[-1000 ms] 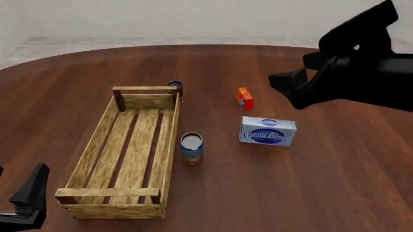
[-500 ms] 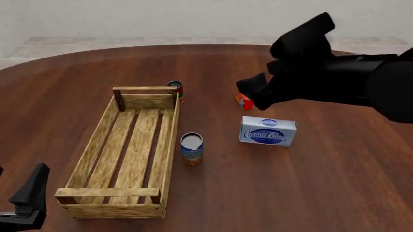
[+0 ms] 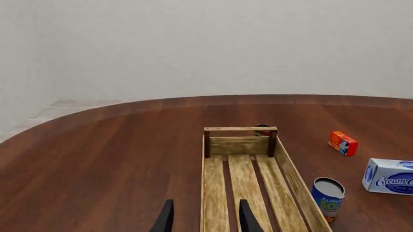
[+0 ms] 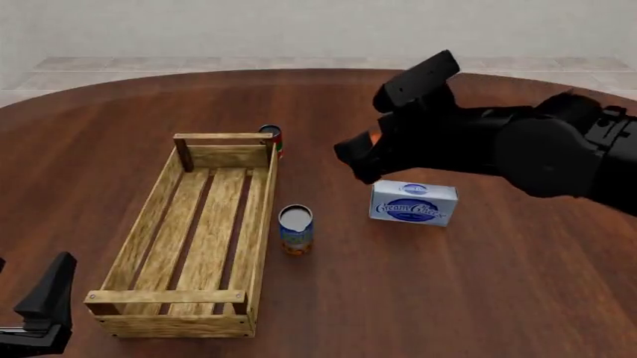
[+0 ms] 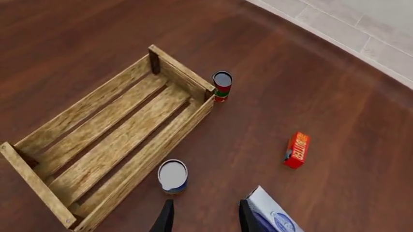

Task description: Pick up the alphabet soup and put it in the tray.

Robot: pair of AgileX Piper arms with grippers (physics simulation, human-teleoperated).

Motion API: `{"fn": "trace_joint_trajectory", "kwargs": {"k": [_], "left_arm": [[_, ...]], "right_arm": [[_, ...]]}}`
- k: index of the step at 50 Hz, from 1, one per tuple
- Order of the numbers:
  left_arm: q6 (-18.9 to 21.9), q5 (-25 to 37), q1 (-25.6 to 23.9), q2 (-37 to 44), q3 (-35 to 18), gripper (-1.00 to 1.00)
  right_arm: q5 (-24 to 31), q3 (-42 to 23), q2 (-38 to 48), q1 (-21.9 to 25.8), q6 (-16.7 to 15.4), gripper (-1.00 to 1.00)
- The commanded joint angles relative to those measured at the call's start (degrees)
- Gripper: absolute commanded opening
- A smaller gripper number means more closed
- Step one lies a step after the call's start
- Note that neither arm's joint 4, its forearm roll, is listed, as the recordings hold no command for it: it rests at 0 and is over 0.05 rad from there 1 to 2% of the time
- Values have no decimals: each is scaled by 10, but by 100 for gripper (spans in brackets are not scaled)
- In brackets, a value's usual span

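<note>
The alphabet soup [image 4: 295, 230] is a small blue-labelled can with a pale top. It stands upright on the table just right of the tray [image 4: 264, 216], a long slatted wooden crate with nothing in it. My right gripper [image 4: 353, 159] hangs open above the table, right of and beyond the can, with nothing between its fingers. In the right wrist view, the soup [image 5: 173, 176] lies ahead of the open gripper [image 5: 203, 220], beside the tray [image 5: 181, 72]. My left gripper [image 4: 48, 298] stays open at the tray's near left corner. The left wrist view shows the gripper [image 3: 205, 221], tray [image 3: 239, 129] and soup [image 3: 328, 193].
A red-labelled can [image 4: 271, 138] stands behind the tray's far right corner. A white and blue cream cheese box [image 4: 413, 203] lies right of the soup. A small orange box [image 5: 297, 150] sits farther back, mostly hidden by my right arm in the front view.
My right arm has swung left and down across the table, toward the soup, and now covers the orange box in the front view. The left arm has not moved.
</note>
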Motion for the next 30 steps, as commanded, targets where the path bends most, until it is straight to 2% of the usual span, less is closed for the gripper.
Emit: {"fn": "trace_joint_trajectory", "kwargs": {"k": [1, 30], "left_arm": [[0, 0, 0, 0, 0, 100], [0, 2, 0, -1, -1, 100]], "right_arm": [[-23, 6, 27, 8, 12, 100], [-64, 13, 79, 22, 29, 100]]}}
